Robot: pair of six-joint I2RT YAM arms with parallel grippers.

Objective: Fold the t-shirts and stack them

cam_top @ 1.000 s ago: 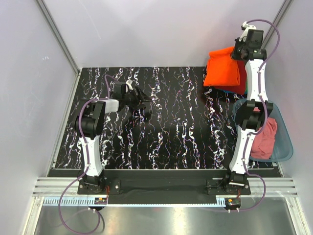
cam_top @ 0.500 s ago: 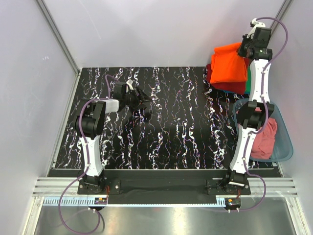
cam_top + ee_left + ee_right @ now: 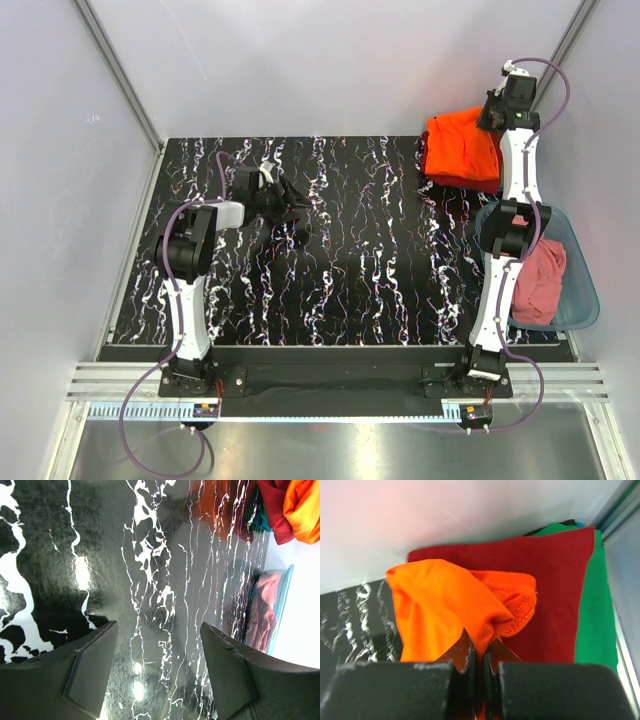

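The bright orange t-shirt (image 3: pixel 460 146) lies on the stack at the table's far right corner, over a dark red folded shirt (image 3: pixel 468 182). In the right wrist view the orange t-shirt (image 3: pixel 440 610) covers the left of the dark red shirt (image 3: pixel 555 595), which rests on a green shirt (image 3: pixel 597 615). My right gripper (image 3: pixel 492 118) is shut on an edge of the orange cloth (image 3: pixel 481 652). A salmon-pink t-shirt (image 3: pixel 540 283) lies crumpled in the tub. My left gripper (image 3: pixel 297 212) is open and empty, low over the table at the left (image 3: pixel 159 630).
The translucent blue-grey plastic tub (image 3: pixel 583 268) stands at the right edge, beside my right arm. It also shows in the left wrist view (image 3: pixel 280 605). The black marbled tabletop (image 3: pixel 350 250) spreads between the arms. White walls close the back and sides.
My right gripper has come down and a little toward the front with the orange shirt, which now lies lower and flatter on the red stack. The left arm has not moved.
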